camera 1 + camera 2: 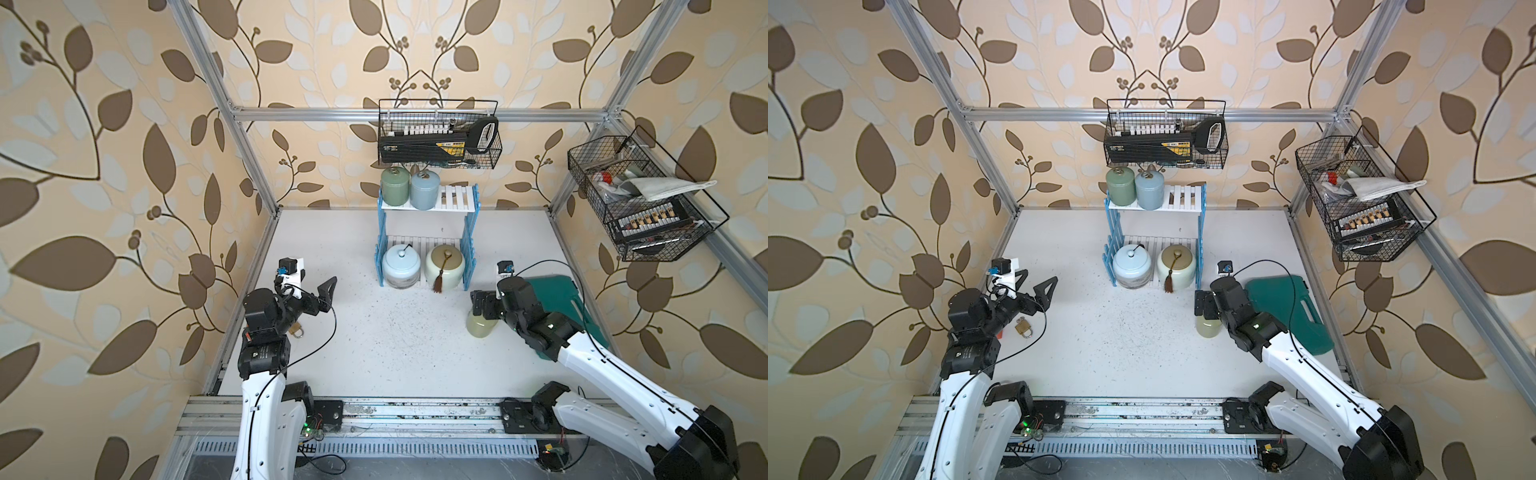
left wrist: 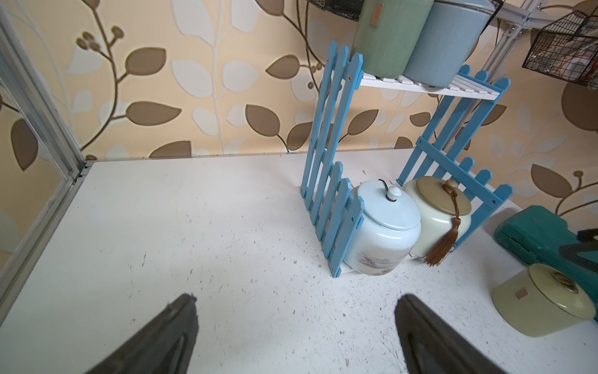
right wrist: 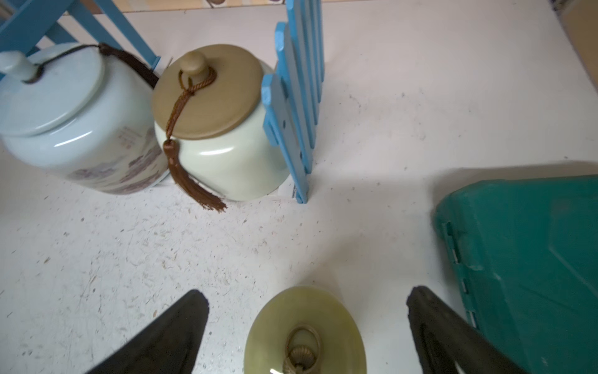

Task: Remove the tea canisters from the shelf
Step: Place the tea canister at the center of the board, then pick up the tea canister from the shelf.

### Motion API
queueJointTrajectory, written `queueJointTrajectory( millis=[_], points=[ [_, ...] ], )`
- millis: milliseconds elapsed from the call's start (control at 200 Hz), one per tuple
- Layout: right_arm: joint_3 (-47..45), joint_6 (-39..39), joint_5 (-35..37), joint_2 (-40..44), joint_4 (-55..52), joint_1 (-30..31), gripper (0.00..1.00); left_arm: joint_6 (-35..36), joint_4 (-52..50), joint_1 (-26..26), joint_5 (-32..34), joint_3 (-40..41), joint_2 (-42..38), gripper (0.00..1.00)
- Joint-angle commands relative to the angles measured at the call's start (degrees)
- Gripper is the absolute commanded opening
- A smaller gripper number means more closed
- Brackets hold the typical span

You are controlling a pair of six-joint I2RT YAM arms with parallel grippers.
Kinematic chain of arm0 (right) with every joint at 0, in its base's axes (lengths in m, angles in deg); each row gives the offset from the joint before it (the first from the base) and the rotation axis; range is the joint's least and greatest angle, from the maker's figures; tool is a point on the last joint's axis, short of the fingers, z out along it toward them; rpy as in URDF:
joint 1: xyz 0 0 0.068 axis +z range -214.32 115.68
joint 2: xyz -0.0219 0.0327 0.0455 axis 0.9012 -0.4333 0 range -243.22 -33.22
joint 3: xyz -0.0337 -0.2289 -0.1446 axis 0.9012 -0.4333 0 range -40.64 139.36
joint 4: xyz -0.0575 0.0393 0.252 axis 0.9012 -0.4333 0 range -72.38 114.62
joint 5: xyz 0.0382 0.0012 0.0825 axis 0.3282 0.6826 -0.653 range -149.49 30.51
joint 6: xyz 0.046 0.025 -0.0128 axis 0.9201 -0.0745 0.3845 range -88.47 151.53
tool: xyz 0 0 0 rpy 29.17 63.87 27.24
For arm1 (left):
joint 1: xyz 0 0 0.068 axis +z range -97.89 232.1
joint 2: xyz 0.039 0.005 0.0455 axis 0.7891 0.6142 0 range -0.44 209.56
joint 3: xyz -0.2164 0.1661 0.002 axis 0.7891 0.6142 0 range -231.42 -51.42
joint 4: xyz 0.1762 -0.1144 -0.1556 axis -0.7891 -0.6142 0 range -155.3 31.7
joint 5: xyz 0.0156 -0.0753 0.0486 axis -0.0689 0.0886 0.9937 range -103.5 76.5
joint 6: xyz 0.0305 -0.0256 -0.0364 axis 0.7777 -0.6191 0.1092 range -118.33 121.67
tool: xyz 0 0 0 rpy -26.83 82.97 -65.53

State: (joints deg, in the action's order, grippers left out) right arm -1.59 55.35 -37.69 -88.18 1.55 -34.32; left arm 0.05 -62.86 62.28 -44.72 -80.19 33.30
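Note:
The shelf (image 1: 465, 199) stands at the back middle of the table. Its top tier holds a sage green tea canister (image 1: 395, 186) and a grey-blue one (image 1: 424, 189). On the lower tier sit a squat pale blue canister (image 1: 401, 266) and a cream one with a brown tassel (image 1: 444, 264). A pale yellow-green canister (image 3: 304, 330) stands upright on the table right of the shelf. My right gripper (image 3: 307, 296) is open over it, its fingers well clear on both sides. My left gripper (image 2: 296, 301) is open and empty over bare table at the left.
A dark green plastic case (image 1: 557, 299) lies just right of the right gripper. A brass padlock (image 1: 297, 330) lies under the left arm. Black wire baskets hang above the shelf (image 1: 440, 137) and on the right wall (image 1: 640, 199).

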Motion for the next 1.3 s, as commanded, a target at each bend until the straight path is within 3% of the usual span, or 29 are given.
queueJointTrajectory(
  millis=[0,95,370,610,1300],
  points=[
    [3.1,-0.6,9.2,-1.4,-5.8,0.2,0.99,0.4,1.7,0.1,-0.2,-0.4,-0.6,0.99],
    [3.5,1.6,10.9,-2.1,-4.6,0.3,0.99,0.4,1.8,0.0,-0.3,-0.4,-0.5,0.99],
    [10.8,-3.5,8.2,-5.9,-6.3,0.4,0.99,0.0,1.5,-0.4,-0.3,-0.8,0.0,0.99],
    [18.7,-12.4,-6.2,-7.6,-3.4,0.3,0.99,0.2,1.6,-0.4,-0.2,-0.6,-0.3,0.99],
    [61.1,-21.1,-18.1,-35.7,-7.6,0.3,0.99,0.1,0.9,-0.9,-0.2,-0.9,-1.4,0.99]
  ],
)
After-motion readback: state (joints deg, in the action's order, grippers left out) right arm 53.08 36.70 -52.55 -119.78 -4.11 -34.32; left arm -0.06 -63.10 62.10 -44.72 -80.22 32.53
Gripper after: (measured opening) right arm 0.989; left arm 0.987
